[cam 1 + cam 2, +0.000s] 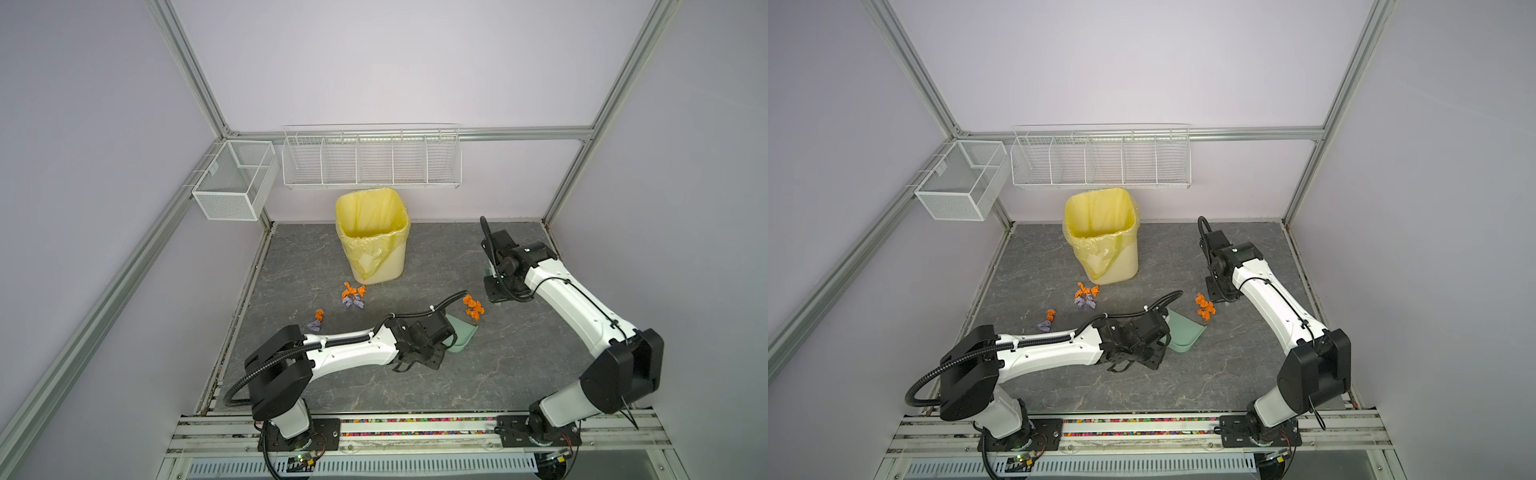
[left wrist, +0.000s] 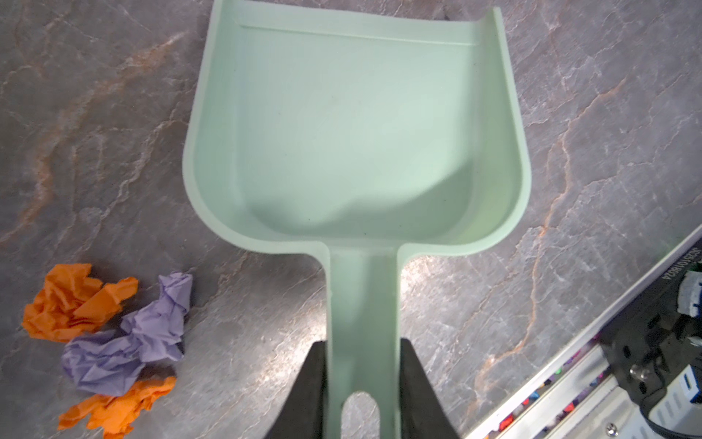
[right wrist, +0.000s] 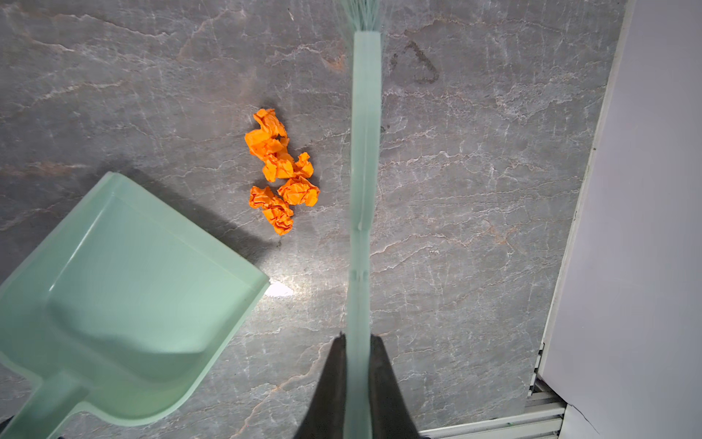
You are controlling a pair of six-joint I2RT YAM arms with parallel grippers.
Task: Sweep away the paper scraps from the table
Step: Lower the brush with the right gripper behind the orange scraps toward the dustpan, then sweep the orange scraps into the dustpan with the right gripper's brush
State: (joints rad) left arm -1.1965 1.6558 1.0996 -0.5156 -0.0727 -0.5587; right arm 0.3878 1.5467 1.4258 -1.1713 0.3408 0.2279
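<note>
Gripping the mint-green dustpan by its handle, the left gripper is closed on it; the right gripper pinches the brush handle. Printed digits on a rail label are too blurred to read. Orange paper scraps lie on the table between pan and brush, others near the yellow-lined bin and beside the left arm.

Bright, even overhead light. The dustpan casts a soft shadow; a glare spot marks the table. Wrist views slightly soft.
</note>
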